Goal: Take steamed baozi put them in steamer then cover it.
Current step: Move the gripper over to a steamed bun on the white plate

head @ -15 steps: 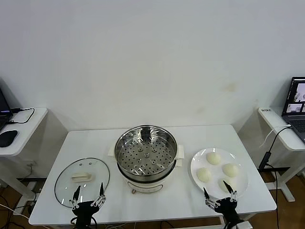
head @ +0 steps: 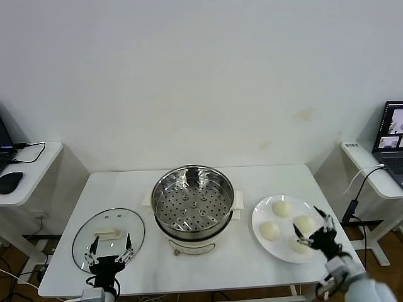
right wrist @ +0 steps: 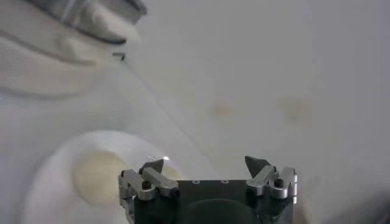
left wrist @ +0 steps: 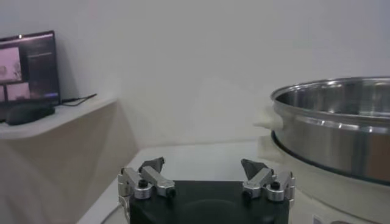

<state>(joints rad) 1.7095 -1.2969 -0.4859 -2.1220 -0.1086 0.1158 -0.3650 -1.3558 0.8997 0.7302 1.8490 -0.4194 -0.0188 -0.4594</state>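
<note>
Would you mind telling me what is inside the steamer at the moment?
The steamer holds only its perforated tray, bare, with no baozi on it yet. Whatever lies beneath the tray is hidden.

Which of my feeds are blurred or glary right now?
Head view: sharp and evenly lit, with only soft reflections on the steamer and glass lid. Left wrist view: clear on the tool, background laptop soft. Right wrist view: washed out and smeared, the plate and bun hazy.
</note>
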